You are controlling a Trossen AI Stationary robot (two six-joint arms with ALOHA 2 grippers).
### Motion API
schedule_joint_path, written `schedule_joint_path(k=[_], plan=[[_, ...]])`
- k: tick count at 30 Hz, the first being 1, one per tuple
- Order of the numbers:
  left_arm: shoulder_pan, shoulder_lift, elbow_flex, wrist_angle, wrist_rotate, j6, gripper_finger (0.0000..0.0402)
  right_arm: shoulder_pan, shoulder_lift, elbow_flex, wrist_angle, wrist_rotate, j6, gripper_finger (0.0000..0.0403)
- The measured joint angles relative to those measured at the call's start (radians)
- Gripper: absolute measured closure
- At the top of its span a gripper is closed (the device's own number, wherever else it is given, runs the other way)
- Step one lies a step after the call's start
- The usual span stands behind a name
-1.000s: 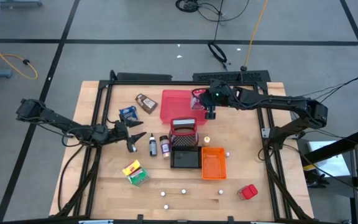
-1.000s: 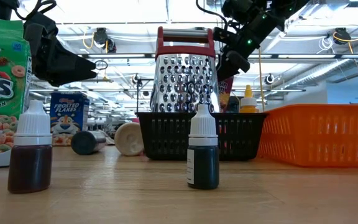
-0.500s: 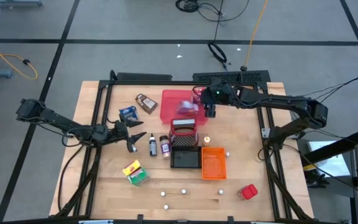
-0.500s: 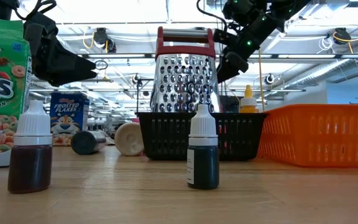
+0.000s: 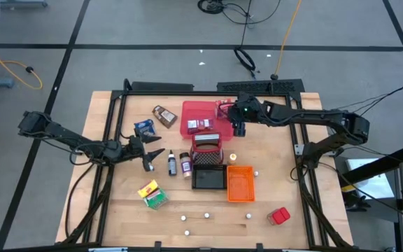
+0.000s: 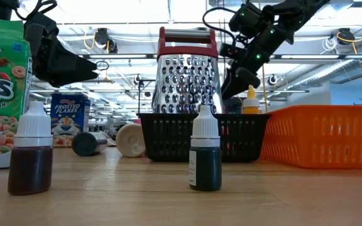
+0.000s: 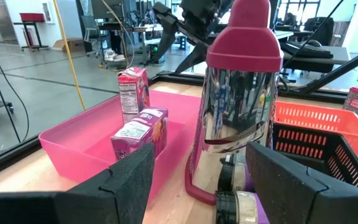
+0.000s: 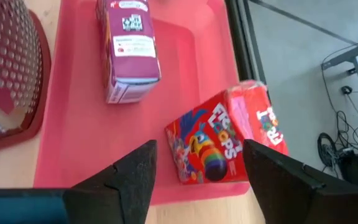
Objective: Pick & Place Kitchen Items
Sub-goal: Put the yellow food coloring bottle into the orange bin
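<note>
A pink carton (image 8: 129, 50) lies on its side on the floor of the red tray (image 5: 191, 112). A red Froot Loops box (image 8: 222, 140) leans tilted on the tray's rim at its far right corner. My right gripper (image 8: 197, 180) hangs open and empty over the tray's right edge (image 5: 238, 129), above and beside both packs. My left gripper (image 5: 154, 155) waits open at the table's left, level, pointing at the grater and touching nothing. Two small dark bottles (image 5: 172, 162) lie just right of it.
A metal grater with red trim (image 5: 207, 147) stands by a black wire basket (image 5: 208, 176), with an orange bin (image 5: 240, 183) to its right. A blue box (image 5: 144, 127), brown pouch (image 5: 164, 115), yellow-green box (image 5: 152, 194), red box (image 5: 279, 216) and white pieces (image 5: 206, 215) lie around.
My right gripper has let go of the pink carton, which has dropped into the red tray and come to rest on its side. The gripper has then sunk a little over the tray's right edge.
</note>
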Motion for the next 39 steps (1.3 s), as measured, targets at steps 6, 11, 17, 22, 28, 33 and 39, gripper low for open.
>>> schedule_joint_path(k=[6,11,17,22,28,33,39], plan=[[0.000,0.000,0.000,0.000,0.000,-0.002,0.0146,0.030,-0.039,0.000,-0.054,0.088,0.035,0.0181],[0.000,0.000,0.000,0.000,0.000,-0.001,0.0146,0.081,-0.141,0.000,-0.179,0.123,0.095,0.0186],[0.000,0.000,0.000,0.000,0.000,0.001,0.0146,0.165,-0.271,0.000,-0.379,0.122,0.258,0.0191],[0.000,0.000,0.000,0.000,0.000,0.002,0.0146,0.250,-0.340,0.000,-0.506,0.122,0.394,0.0191],[0.000,0.000,0.000,0.000,0.000,0.001,0.0146,0.353,-0.369,0.000,-0.547,0.061,0.531,0.0191],[0.000,0.000,0.000,0.000,0.000,-0.006,0.0146,0.433,-0.369,-0.056,-0.475,-0.009,0.594,0.0191],[0.000,0.000,0.000,0.000,0.000,-0.008,0.0147,0.517,-0.369,-0.203,-0.246,-0.009,0.621,0.0191]])
